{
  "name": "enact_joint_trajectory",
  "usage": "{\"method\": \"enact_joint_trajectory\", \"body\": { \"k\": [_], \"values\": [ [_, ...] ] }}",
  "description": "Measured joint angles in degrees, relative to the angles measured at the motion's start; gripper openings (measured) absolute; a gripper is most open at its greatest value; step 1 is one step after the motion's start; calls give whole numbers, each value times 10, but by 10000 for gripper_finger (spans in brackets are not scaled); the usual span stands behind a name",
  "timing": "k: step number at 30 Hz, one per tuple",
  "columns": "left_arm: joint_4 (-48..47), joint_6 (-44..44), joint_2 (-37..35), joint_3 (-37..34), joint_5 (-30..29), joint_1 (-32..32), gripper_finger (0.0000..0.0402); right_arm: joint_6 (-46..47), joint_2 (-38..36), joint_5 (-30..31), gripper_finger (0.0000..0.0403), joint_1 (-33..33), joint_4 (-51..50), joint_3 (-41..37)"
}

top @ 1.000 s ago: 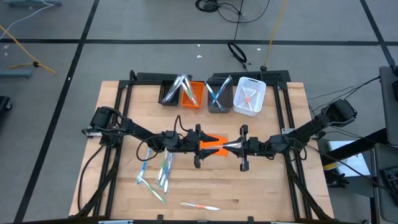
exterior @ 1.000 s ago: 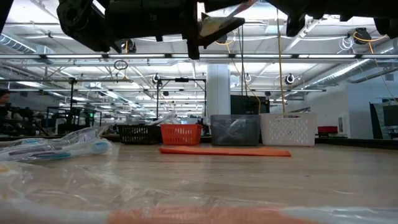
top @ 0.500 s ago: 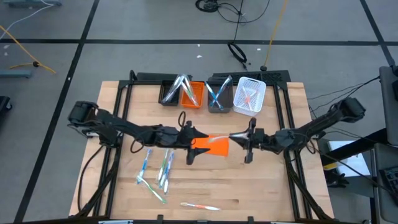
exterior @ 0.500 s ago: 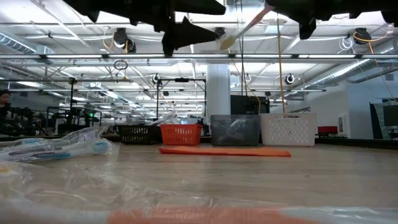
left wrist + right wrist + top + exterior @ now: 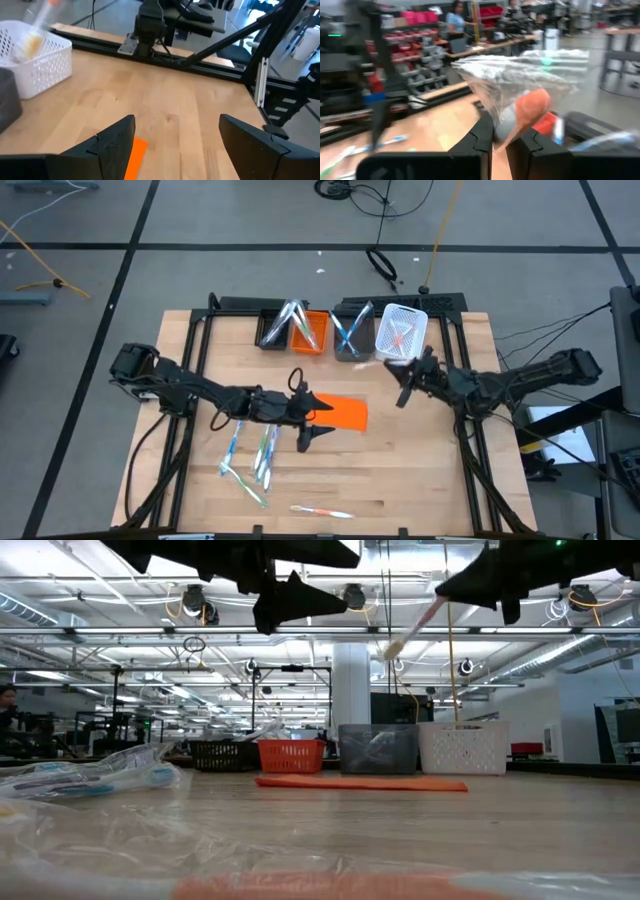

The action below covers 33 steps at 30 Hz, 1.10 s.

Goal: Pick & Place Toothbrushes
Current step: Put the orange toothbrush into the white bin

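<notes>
You see the right gripper (image 5: pixel 400 370) pinching a wrapped toothbrush (image 5: pixel 527 112) beside the white bin (image 5: pixel 404 332); the left gripper (image 5: pixel 322 418), fingers spread, hovers over the orange sheet (image 5: pixel 345 413) nearby

Two slim matte-black jointed arms, each with a bulky black base joint, thin black cables looping along the links, ending in a left gripper (image 5: pixel 318 419) and right gripper (image 5: pixel 400 380) with wedge-shaped black fingers (image 5: pixel 116 138).
</notes>
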Motion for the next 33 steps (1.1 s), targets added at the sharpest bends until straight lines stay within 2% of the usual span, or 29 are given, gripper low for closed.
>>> {"method": "enact_joint_trajectory", "body": {
  "k": [7,10,26,33],
  "values": [
    [-2,-4,0,0,0,-7,292,36,-56,-5,19,-96,-101,0],
    [0,-4,0,0,0,-7,292,48,-69,-33,19,-144,-132,0],
    [-1,-6,0,0,-1,-7,292,78,-71,-270,19,-444,-202,0],
    [-1,-4,0,0,-32,-7,292,84,-36,-389,19,-569,-199,0]
  ]
}}
